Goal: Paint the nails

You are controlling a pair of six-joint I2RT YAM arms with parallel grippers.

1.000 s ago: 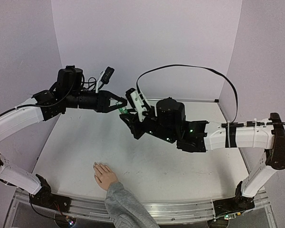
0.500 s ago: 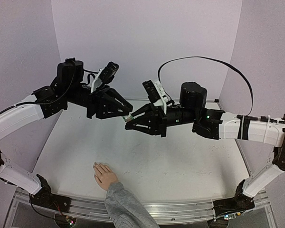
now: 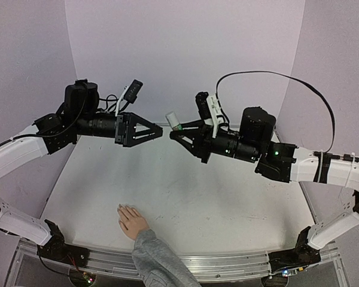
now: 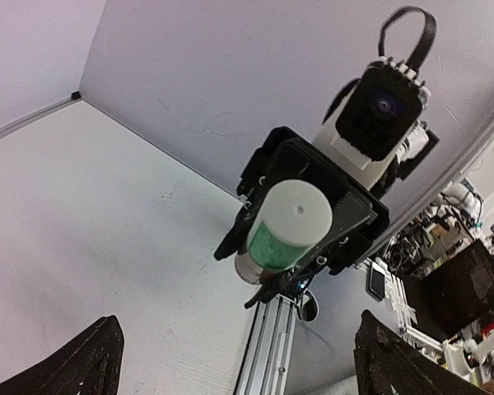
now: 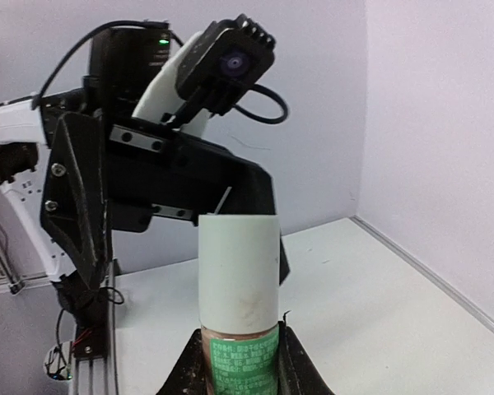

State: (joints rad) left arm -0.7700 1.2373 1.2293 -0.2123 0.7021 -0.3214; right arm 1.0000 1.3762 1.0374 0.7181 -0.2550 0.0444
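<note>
White-capped with a green label, the small bottle sits pinched in the right claw. The two dark fingers of that claw press on the bottle's lower body from either side, and the cap sticks out past their tips. The right claw is raised well above the desk, well away from the back wall, and points toward the left arm, with a black cable arching over its wrist. The left claw faces it at about the same height, just short of the bottle, with a small gap between them. In the left wrist view its two fingers stand far apart at the bottom corners with nothing between them, so it is spread wide and empty. The bottle's round cap end faces almost straight into that camera. Down at the near edge of the desk, left of centre and well apart from both claws, the flesh-coloured mannequin hand lies palm down with its fingers stretched toward the far left. Its wrist runs into a grey knit sleeve that crosses the metal rail at the front. The nails are at the ends of those fingers, too small from above to tell whether any polish is on them
</note>
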